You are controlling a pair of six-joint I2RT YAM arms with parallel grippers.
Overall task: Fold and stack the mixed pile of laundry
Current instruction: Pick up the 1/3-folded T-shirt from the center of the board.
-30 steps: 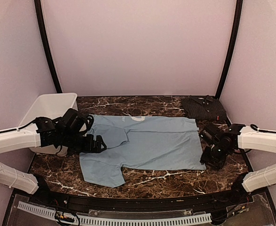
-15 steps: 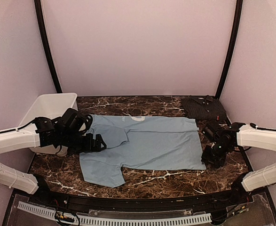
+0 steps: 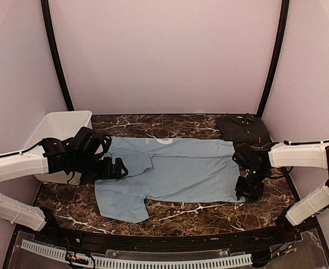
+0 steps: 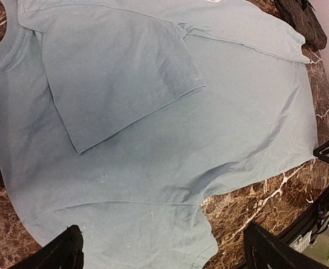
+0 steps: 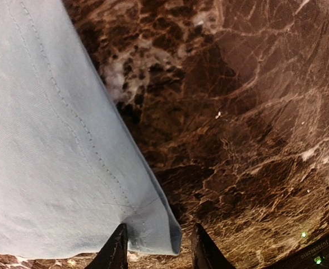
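One corner decides it: light blue T-shirt (image 3: 181, 171) lies flat on counter (image 3: 209, 210), long axis left-right. Near-right hem corner sits between right hand (image 5: 158, 246) fingers, parted, not yet pinched. Left hand (image 4: 164, 252), spread wide, hovers over sleeve end.

Soft, even light from above, moderately bright.
Creases on the T-shirt (image 4: 153, 140) throw only faint shadows; the tabletop (image 3: 181, 213) looks dark; the overhead view is slightly fuzzy, the wrist close-ups crisper.
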